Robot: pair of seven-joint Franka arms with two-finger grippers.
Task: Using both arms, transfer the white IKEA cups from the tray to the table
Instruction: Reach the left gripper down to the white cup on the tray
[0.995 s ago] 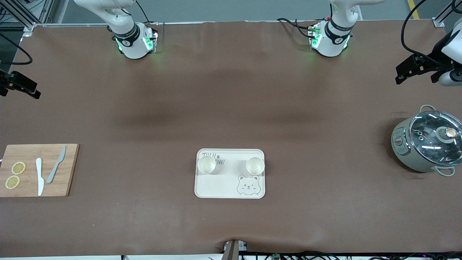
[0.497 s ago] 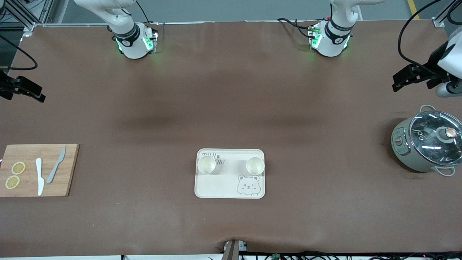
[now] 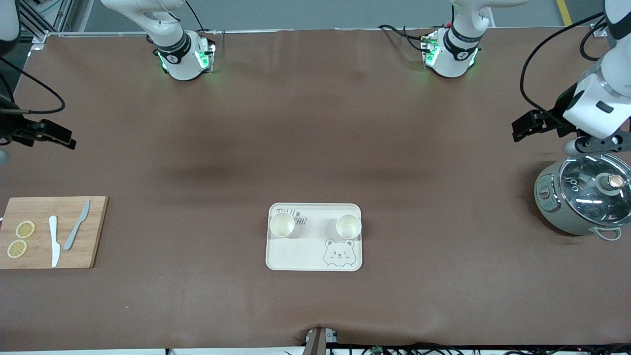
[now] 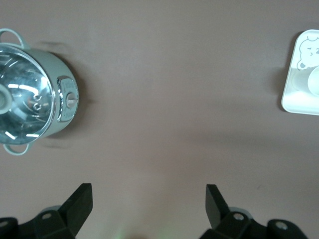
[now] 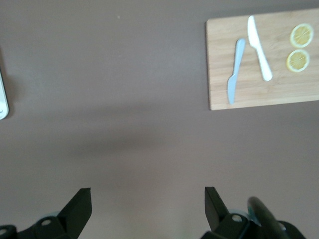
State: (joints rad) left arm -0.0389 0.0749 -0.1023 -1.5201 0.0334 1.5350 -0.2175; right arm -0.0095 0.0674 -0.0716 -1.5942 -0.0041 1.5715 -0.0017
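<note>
Meanwhile, two small cream-white tumblers (image 3: pixel 282 225) (image 3: pixel 348 226) stand untouched on the cream bear-print tray (image 3: pixel 296 256), well apart from both grippers: left gripper (image 4: pixel 148 205) and right gripper (image 5: pixel 147 206) hang over bare brown desk (image 3: pixel 315 148), jaws apart, presumably ready for a paired pickup.

Off toward my right arm's end I see a wooden cutting board (image 3: pixel 52 232) carrying two lemon slices (image 3: pixel 20 238), a white knife (image 3: pixel 53 240) and a grey knife (image 3: pixel 77 224) lying side by side. Toward my left arm's end stands a pale green pot (image 3: pixel 581 197) under a glass lid (image 3: pixel 596 185).
</note>
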